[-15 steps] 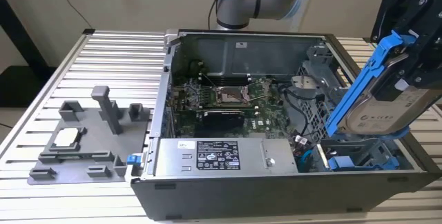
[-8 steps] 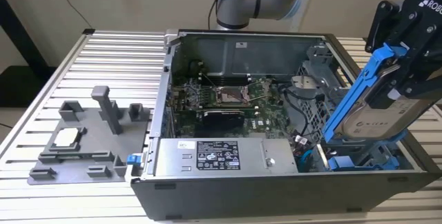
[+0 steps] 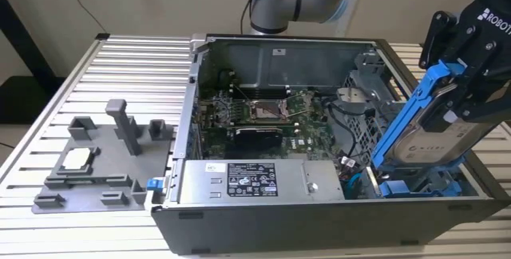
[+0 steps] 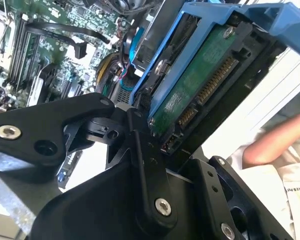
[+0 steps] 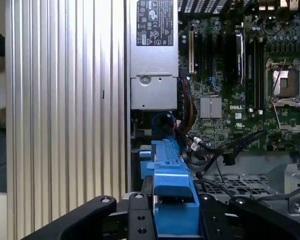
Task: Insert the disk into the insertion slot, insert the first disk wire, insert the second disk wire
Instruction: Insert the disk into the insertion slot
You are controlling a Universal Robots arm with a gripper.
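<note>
First step in hand: the gripper (image 3: 456, 100), jaws pinching the disk (image 3: 435, 133), holds it tilted above the drive cage (image 3: 363, 115) inside the open computer case (image 3: 264, 61) on a ribbed metal desk (image 3: 119, 67). Seating it likely calls for levelling the blue frame with the bay.

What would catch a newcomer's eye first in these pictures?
The blue-framed disk stands out first, tilted and clamped in the black gripper over the open computer case at the exterior view's right. Next come the green circuit board inside the case and the grey plastic fixture on the ribbed table at the exterior view's left.
</note>
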